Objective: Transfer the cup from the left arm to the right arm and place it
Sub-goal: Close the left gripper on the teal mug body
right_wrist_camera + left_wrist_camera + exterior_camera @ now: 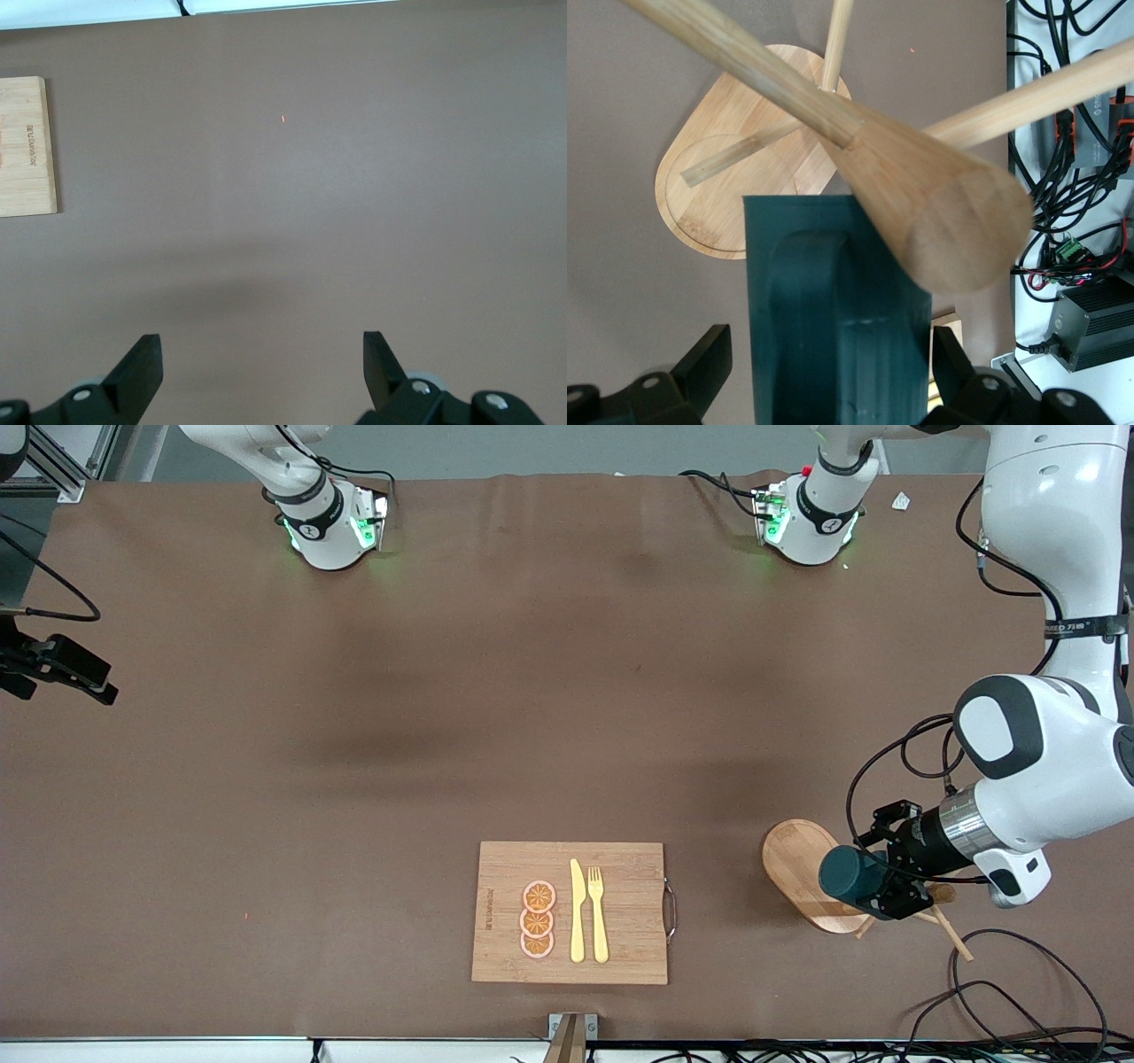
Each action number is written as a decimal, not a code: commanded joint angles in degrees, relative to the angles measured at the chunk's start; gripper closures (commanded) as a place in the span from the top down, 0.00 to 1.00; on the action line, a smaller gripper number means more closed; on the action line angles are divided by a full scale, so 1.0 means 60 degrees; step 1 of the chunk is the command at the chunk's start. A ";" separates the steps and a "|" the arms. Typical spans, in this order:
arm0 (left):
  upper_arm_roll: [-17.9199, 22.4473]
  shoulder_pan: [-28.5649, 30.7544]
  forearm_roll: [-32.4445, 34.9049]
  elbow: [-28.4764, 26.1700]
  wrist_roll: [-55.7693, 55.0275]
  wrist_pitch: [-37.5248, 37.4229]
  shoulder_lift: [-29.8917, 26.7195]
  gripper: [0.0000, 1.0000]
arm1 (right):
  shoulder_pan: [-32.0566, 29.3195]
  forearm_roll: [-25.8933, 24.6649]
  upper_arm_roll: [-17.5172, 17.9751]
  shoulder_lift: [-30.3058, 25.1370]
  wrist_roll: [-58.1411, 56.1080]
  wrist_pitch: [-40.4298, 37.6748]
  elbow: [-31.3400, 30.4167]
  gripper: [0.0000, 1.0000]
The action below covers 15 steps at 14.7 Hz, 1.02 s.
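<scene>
The left gripper (873, 886) is pointed mostly down over the wooden rack (802, 872) near the table's (354, 779) front edge at the left arm's end, fingers spread around the cup (849, 875). The right gripper (261, 372) waits, spread wide, above bare table.

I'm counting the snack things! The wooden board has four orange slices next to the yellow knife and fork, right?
Nearly. The cutting board holds three orange slices, not four, stacked in a row beside the yellow knife and fork. The front view shows them plainly.
</scene>
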 commanded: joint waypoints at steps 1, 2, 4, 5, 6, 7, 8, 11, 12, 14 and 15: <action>-0.0020 0.0045 -0.0229 0.0253 0.0170 0.0003 0.0172 0.93 | 0.0018 -0.0174 0.0044 -0.0228 -0.0050 -0.0031 -0.0158 1.00; -0.0005 0.0031 -0.0229 0.0253 0.0170 0.0003 0.0173 0.88 | 0.0018 -0.0189 0.0044 -0.0228 -0.0050 -0.0031 -0.0158 1.00; -0.0005 0.0060 -0.0229 0.0253 0.0170 0.0003 0.0173 0.81 | 0.0018 -0.0174 0.0044 -0.0228 -0.0050 -0.0031 -0.0158 1.00; -0.0005 0.0060 -0.0229 0.0253 0.0156 0.0003 0.0173 0.79 | 0.0018 -0.0174 0.0044 -0.0228 -0.0050 -0.0031 -0.0158 1.00; -0.0005 0.0075 -0.0229 0.0253 0.0141 0.0003 0.0158 0.78 | 0.0018 -0.0174 0.0044 -0.0228 -0.0050 -0.0031 -0.0158 1.00; -0.0005 0.0075 -0.0229 0.0253 0.0097 0.0003 0.0129 0.77 | 0.0018 -0.0174 0.0044 -0.0228 -0.0050 -0.0031 -0.0158 1.00; -0.0005 0.0060 -0.0229 0.0268 0.0053 0.0003 0.0085 0.77 | 0.0018 -0.0174 0.0044 -0.0257 -0.0050 -0.0031 -0.0158 1.00; -0.0020 0.0090 -0.0229 0.0253 -0.0005 -0.0099 -0.0207 0.77 | 0.0018 -0.0174 0.0044 -0.0257 -0.0050 -0.0031 -0.0158 1.00; -0.0020 0.0060 -0.0229 0.0239 -0.0064 -0.0128 -0.0310 0.77 | 0.0018 -0.0174 0.0044 -0.0257 -0.0050 -0.0031 -0.0158 1.00; -0.0020 -0.0042 -0.0229 0.0238 -0.0268 -0.0464 -0.0500 0.77 | 0.0018 -0.0174 0.0044 -0.0272 -0.0050 -0.0045 -0.0158 1.00; -0.0150 -0.0042 -0.0215 0.0238 -0.0487 -0.0567 -0.0588 0.77 | 0.0018 -0.0174 0.0044 -0.0272 -0.0050 -0.0031 -0.0158 1.00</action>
